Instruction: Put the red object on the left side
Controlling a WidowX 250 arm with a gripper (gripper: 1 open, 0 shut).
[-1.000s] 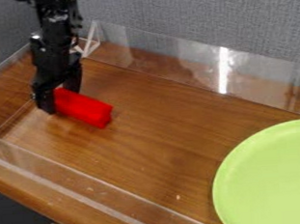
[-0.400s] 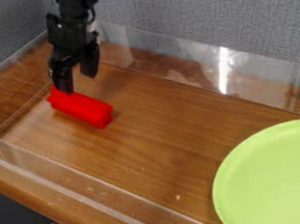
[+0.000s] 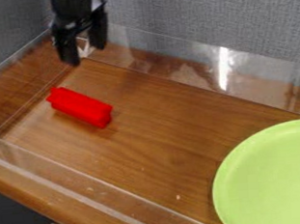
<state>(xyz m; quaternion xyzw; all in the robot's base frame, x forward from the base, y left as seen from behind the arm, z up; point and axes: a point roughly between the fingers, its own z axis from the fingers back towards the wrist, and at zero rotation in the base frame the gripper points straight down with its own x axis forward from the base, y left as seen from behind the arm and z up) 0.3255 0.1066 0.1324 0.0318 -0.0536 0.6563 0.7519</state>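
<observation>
The red object [image 3: 81, 106], a small bright red bar, lies flat on the left side [image 3: 35, 88] of the brown wood-grain tabletop, angled toward the lower right. My black gripper [image 3: 80, 45] hangs well above and behind it, pointing down. Its two fingers stand apart with nothing between them, so it is open. No part of the gripper touches the block.
A round lime-green plate [image 3: 271, 178] fills the lower right corner. Clear acrylic walls [image 3: 201, 67] bound the tabletop at the back, left and front. Bare wood stretches between the block and the plate.
The gripper, which stood low around the block's left end, has risen clear of it and shifted right and back. The red block stays where it was left.
</observation>
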